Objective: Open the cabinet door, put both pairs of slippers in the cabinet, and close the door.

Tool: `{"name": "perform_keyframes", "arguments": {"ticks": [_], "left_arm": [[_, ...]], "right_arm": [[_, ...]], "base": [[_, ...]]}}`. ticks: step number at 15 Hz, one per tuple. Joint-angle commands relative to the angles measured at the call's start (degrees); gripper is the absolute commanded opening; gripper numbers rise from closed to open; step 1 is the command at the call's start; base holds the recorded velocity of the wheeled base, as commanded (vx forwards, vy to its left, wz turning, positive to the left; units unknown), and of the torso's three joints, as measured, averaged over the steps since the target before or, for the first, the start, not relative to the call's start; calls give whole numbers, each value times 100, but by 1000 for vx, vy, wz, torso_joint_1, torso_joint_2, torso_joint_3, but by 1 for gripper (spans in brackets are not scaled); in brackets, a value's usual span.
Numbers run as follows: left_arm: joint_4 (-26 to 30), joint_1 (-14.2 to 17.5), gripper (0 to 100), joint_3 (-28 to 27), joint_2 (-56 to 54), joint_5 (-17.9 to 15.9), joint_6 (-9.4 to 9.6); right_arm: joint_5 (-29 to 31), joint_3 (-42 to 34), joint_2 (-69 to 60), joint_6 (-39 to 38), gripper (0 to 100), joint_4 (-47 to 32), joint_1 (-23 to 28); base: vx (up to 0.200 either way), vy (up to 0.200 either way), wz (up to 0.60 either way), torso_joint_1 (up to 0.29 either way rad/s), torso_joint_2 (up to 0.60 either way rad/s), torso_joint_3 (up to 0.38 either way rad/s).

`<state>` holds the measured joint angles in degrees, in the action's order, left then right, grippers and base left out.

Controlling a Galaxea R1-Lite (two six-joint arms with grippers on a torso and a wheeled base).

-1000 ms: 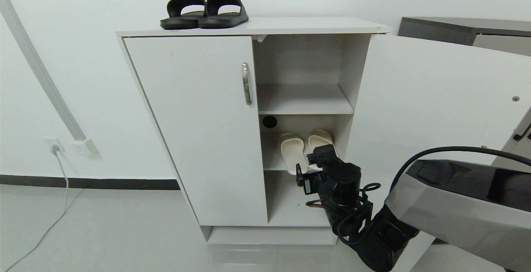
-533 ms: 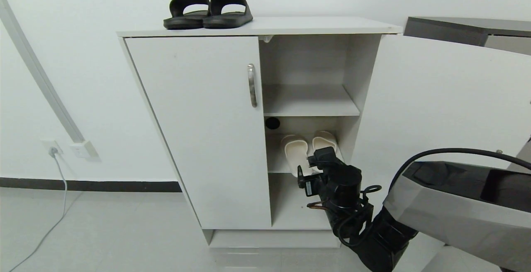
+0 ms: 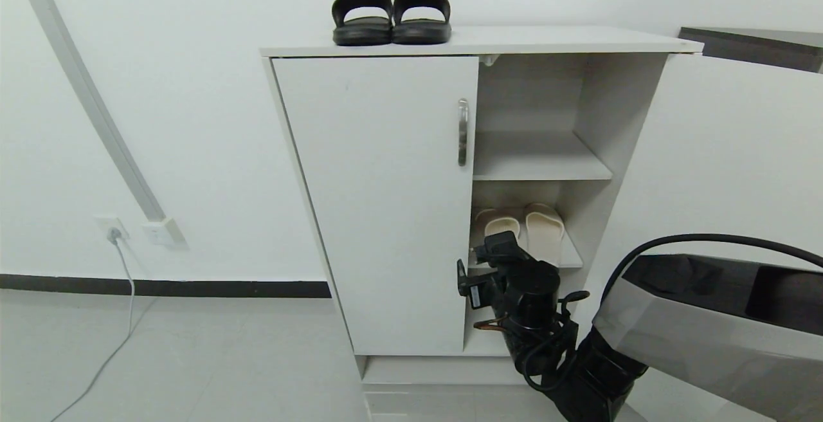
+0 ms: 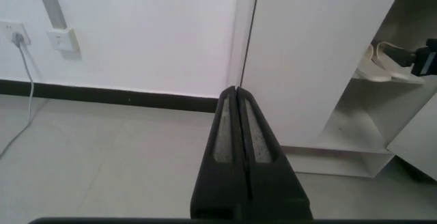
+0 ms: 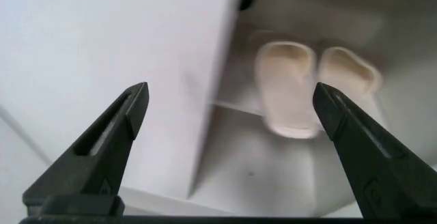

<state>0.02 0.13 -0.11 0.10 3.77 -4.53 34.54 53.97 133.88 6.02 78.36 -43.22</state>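
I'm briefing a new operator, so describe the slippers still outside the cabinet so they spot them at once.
Find the white cabinet with its right door swung open. On top of it, above the closed door, the black slippers sit side by side. They are black and out on top, unlike the cream slippers on a shelf inside.

Bright, even light; soft shadow inside the cabinet [image 3: 546, 39]
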Motion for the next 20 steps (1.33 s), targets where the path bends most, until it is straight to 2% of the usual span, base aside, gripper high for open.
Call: {"name": "perform_keyframes", "arguments": {"ticks": [1, 7, 20], "left_arm": [[-2, 4, 0, 2, -1, 1, -4], [-2, 4, 0, 2, -1, 1, -12], [-11, 4, 0, 2, -1, 10, -12]], "right_arm": [[1, -9, -2, 4, 100, 4, -11], [9, -9, -37, 4, 100, 21, -11], [-210, -211, -28, 268, 100, 355, 15]], "base": [[0, 200, 0, 7, -2, 2], [0, 200, 0, 2, 2, 3], [0, 0, 0, 0, 0, 0]]}}
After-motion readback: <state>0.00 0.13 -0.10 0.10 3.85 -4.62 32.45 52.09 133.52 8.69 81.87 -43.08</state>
